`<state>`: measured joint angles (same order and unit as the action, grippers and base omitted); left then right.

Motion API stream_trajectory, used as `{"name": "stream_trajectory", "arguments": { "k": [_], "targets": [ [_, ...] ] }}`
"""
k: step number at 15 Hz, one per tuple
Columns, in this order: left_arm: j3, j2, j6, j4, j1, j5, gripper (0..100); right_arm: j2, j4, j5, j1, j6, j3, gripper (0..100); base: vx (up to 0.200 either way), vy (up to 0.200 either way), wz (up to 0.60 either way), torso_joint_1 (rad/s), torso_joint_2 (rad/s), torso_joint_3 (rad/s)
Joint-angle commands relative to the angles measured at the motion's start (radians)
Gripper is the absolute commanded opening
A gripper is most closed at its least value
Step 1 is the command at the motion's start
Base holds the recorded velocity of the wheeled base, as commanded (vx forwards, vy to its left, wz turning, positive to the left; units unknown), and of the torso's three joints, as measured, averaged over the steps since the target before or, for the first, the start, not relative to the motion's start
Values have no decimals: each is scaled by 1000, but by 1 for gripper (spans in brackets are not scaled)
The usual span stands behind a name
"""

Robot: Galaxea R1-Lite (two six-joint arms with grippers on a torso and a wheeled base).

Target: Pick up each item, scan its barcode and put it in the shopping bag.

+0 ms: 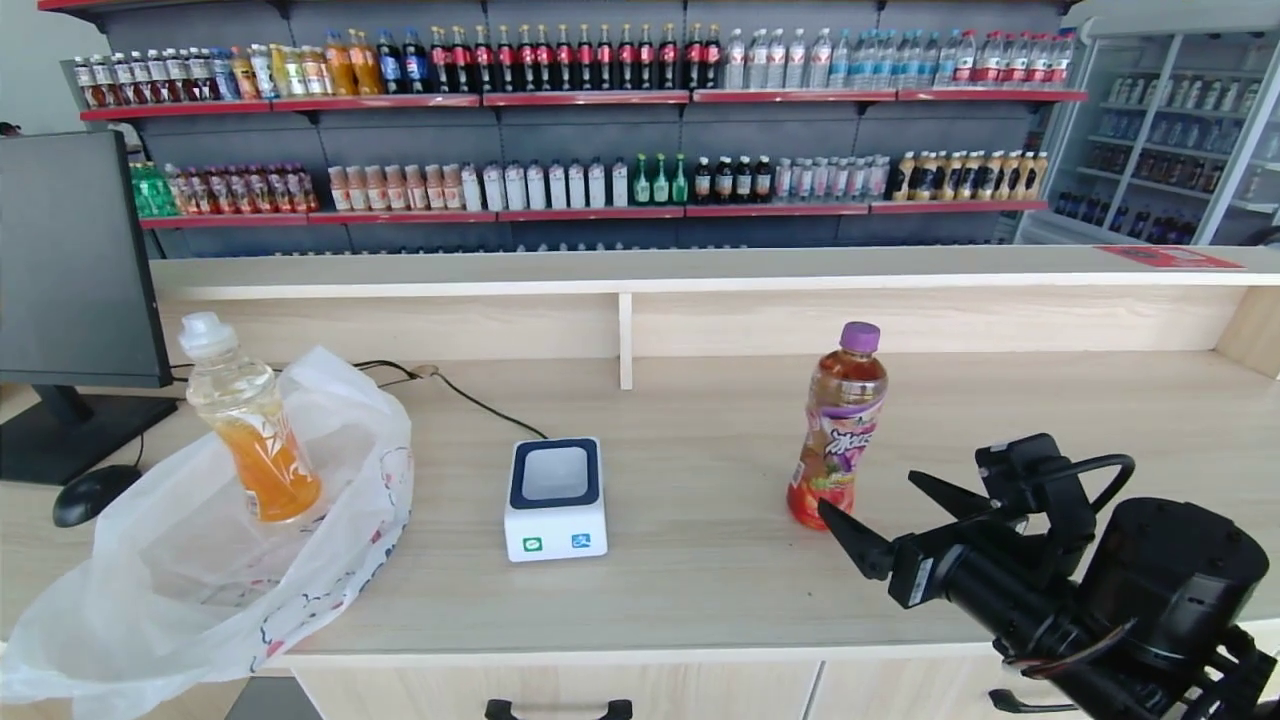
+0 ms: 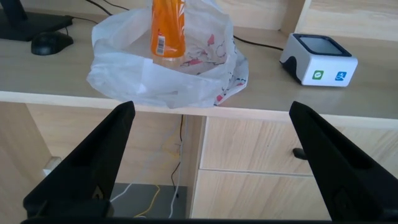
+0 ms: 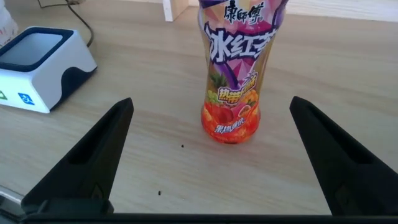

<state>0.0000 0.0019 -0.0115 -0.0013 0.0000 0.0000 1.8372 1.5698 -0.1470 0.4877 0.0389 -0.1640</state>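
head / right arm: right gripper (image 1: 870,496) is spread wide and empty, low over the counter (image 1: 700,560), just short of the purple-capped tea bottle (image 1: 838,440).
head / item: tea bottle stands upright, well apart from the scanner (image 1: 555,485), on its right.
head / bag: shopping bag (image 1: 200,570) is slumped open at the counter's left end, with an orange drink bottle (image 1: 250,420) leaning inside.
left wrist: left gripper (image 2: 212,107) is released and holds nothing. It sits off the counter front, facing the bag.
right wrist: tea bottle is centred between the fingers, ahead of the tips, no contact.
step: looks like the approach to grasp; scan and bagging not done.
risk 1: tall bottle, narrow base, so a fingertip clipping it before closing would likely tip it.
risk 2: can't see the barcode side, so the scan may miss without a rotation.
risk 3: limp bag mouth could fold on drop-in.
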Motion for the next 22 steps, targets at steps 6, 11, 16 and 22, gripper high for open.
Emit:
{"name": "stream_trajectory", "arguments": {
  "k": [6,11,16,22],
  "targets": [
    [0,0,-2,0,0,0,100,89,1,0,-67,-5,-80,100,0,0,0,0,0,0],
    [0,0,-2,0,0,0,100,123,1,0,-70,-4,-114,100,0,0,0,0,0,0],
    [0,0,-2,0,0,0,100,137,1,0,-73,-4,-123,100,0,0,0,0,0,0],
    [0,0,-2,0,0,0,100,160,1,0,-107,-1,-130,100,0,0,0,0,0,0]
  ]
}}
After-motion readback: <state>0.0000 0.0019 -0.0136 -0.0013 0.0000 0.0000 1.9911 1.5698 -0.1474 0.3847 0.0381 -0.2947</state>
